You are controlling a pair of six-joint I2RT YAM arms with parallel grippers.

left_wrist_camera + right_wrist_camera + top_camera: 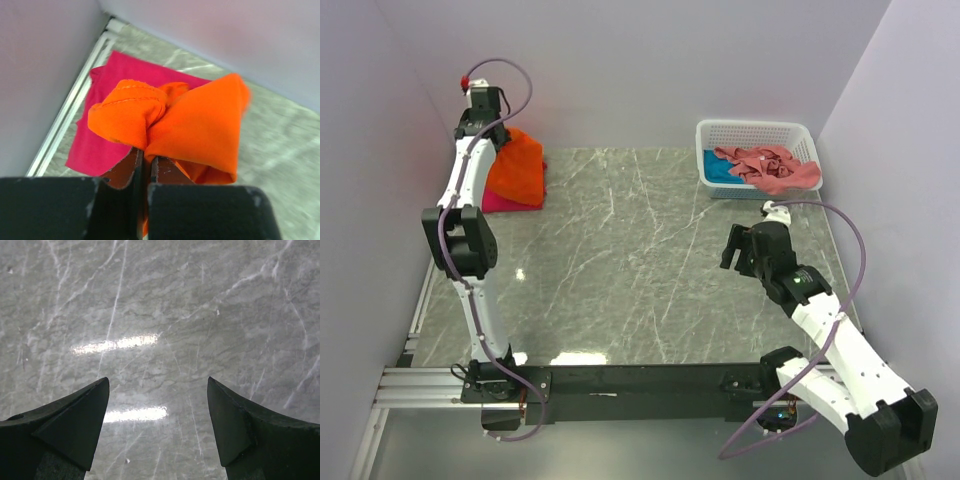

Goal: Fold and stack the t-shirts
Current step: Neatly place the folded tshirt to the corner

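Note:
The bright orange t-shirt [517, 167] is bunched at the far left corner, hanging over the folded magenta-red t-shirt [498, 202]. My left gripper [146, 152] is shut on a fold of the orange t-shirt [200, 125] and holds it above the magenta-red t-shirt [115, 100]. In the top view the left gripper [492, 138] is over that corner. The salmon-pink t-shirt [770, 166] and the teal-blue t-shirt [720, 170] lie crumpled in the basket. My right gripper [158, 390] is open and empty above bare table, seen in the top view [733, 248] right of centre.
The white lattice basket [754, 132] stands at the far right. Walls close in the table on the left, back and right. A metal rail [75, 105] runs along the left edge. The grey marble tabletop [620, 260] lies between the arms.

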